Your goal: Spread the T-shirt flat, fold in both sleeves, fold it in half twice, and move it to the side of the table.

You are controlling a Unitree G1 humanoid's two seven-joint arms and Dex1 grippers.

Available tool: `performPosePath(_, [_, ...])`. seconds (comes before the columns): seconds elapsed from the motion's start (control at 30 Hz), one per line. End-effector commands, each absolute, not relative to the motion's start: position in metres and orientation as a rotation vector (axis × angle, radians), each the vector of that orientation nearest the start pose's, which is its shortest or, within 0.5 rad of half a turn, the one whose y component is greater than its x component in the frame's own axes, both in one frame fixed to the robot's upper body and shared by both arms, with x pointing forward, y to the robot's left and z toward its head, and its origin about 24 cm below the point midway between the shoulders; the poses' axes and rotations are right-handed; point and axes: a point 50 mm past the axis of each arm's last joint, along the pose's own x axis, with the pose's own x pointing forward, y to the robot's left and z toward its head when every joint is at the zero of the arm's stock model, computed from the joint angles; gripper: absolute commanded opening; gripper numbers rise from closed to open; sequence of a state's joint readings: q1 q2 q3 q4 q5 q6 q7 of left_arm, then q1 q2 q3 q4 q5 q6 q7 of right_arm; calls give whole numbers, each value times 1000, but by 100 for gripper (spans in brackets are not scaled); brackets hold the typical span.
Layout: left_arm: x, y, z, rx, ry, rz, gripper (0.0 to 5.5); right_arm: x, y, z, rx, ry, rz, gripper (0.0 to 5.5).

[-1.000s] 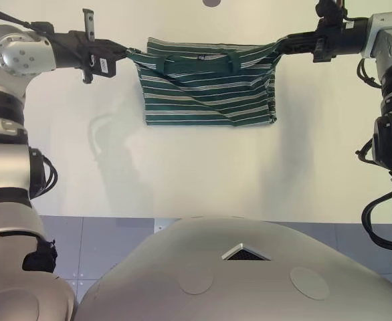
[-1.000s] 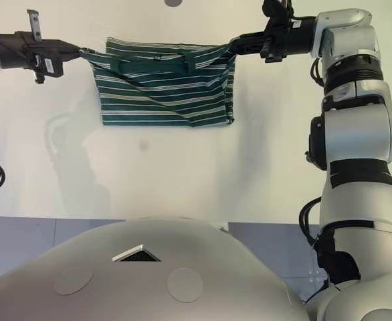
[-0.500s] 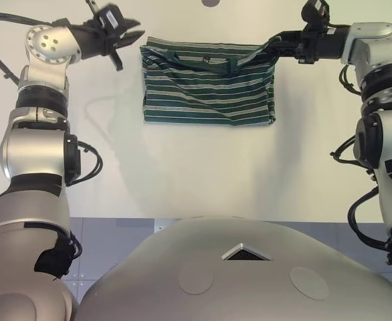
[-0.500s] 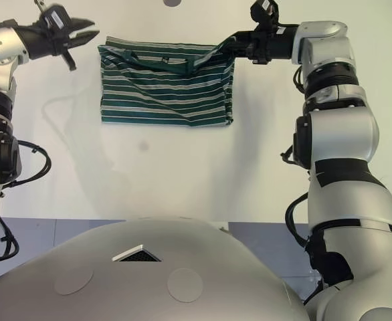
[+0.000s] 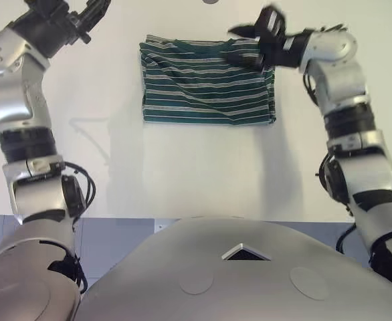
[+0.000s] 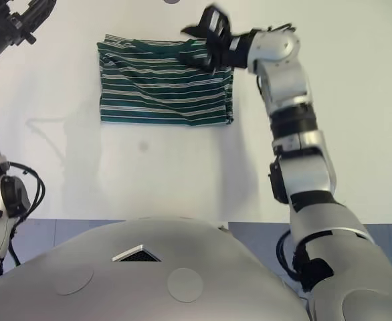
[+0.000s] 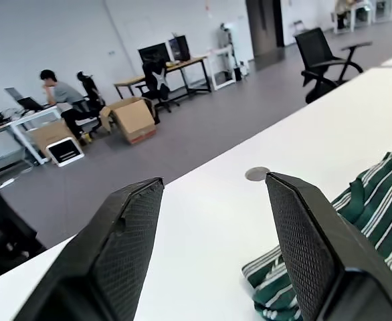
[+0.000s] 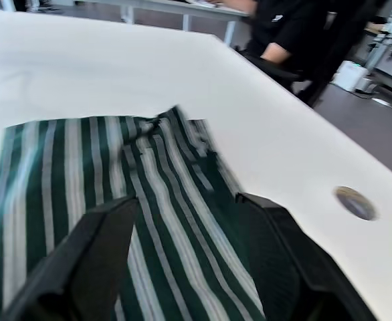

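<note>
**newbie_op:** Where's the T-shirt [image 5: 208,83] sitting, and are your grippers holding anything?

**g1_regular:** You've got it as a striped rectangle in the upper middle of the head view, lying on the far part of the table [image 5: 182,174]. Your right gripper [image 8: 188,204] hangs over its upper right corner, jaws wide with nothing in them. I can't tell if it touches the cloth. Your left gripper [image 7: 213,180] is in the upper left of the frame, partly open and empty, well apart from the shirt's left edge.

**newbie_op:** How's it gonna handle?

**g1_regular:** My guess is it's light, soft and floppy, and the layers will slide over each other. You'd want to pinch through every layer at two corners of one edge. Lift both sides evenly, or I reckon it sags and comes unfolded.
</note>
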State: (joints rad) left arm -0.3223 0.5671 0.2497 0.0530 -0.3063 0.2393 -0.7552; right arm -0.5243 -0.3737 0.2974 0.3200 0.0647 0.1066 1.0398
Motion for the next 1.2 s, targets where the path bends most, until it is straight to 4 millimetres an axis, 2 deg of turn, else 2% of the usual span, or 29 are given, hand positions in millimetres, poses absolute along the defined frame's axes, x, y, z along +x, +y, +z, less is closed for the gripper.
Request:
performPosePath(0.03, [253,254,157,215,-41,-423,279,266,-106,57,-652,304,1294,275])
performPosePath(0.13, [237,242,151,222,-7,-375,279,242,-107,41,-788,373,1273,275])
performPosePath(0.2, [229,234,146,223,16,-356,279,234,-114,40,-848,424,1276,275])
performPosePath(0.23, [226,230,143,219,27,-354,279,229,-123,42,-832,480,1290,275])
performPosePath(0.3, [220,225,137,205,44,-340,279,228,-153,45,-875,599,1312,275])
performPosePath(0.37, [218,225,134,207,51,-315,279,244,-193,47,-1021,683,1236,275])
performPosePath(0.47, [222,219,143,233,3,-310,279,271,-235,41,-1202,729,1048,275])
performPosePath(0.53, [221,213,149,220,-34,-312,279,292,-256,40,-1255,708,887,275])
performPosePath(0.6, [218,213,149,209,-30,-317,279,316,-263,52,-1260,593,729,275])
performPosePath(0.7, [217,215,151,251,-10,-367,279,341,-243,77,-1093,420,616,275])
performPosePath(0.77, [215,211,150,292,8,-408,279,351,-213,83,-963,322,629,275])
performPosePath(0.83, [215,205,150,312,14,-441,279,359,-187,70,-874,309,642,275])
performPosePath(0.87, [217,201,150,317,12,-459,279,360,-177,57,-838,343,642,275])
performPosePath(0.93, [218,198,152,326,14,-481,279,347,-147,21,-787,465,771,275])
performPosePath(1.0, [217,196,150,338,30,-490,279,330,-122,0,-751,517,928,275])
performPosePath(1.1, [210,196,143,373,72,-490,279,309,-95,3,-687,480,1133,275])
performPosePath(1.2, [196,184,130,453,114,-550,279,303,-71,22,-682,371,1133,275])
